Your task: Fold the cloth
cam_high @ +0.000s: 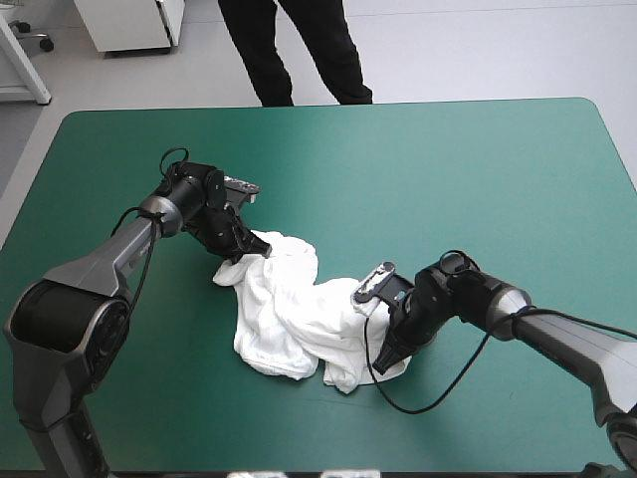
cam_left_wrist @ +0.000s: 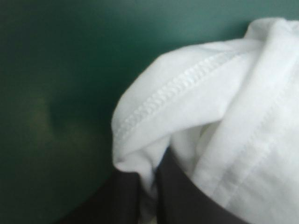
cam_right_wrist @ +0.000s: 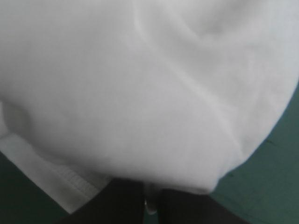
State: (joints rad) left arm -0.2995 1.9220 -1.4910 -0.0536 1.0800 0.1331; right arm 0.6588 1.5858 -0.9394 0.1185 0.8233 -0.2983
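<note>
The white T-shirt [cam_high: 289,314] lies as a crumpled heap on the teal-green table, stretched between my two grippers. My left gripper [cam_high: 247,249] is at the heap's far left end. In the left wrist view its black fingers [cam_left_wrist: 177,191] are all but shut, with a stitched hem of the T-shirt [cam_left_wrist: 196,107] pinched between them. My right gripper [cam_high: 390,344] is at the heap's near right end. In the right wrist view the T-shirt [cam_right_wrist: 140,84] fills most of the picture and the fingers [cam_right_wrist: 121,203] close on its edge.
Bare teal-green cover [cam_high: 448,179] stretches around the heap on all sides. The right arm's black cable [cam_high: 428,403] loops on the table near the heap's right end.
</note>
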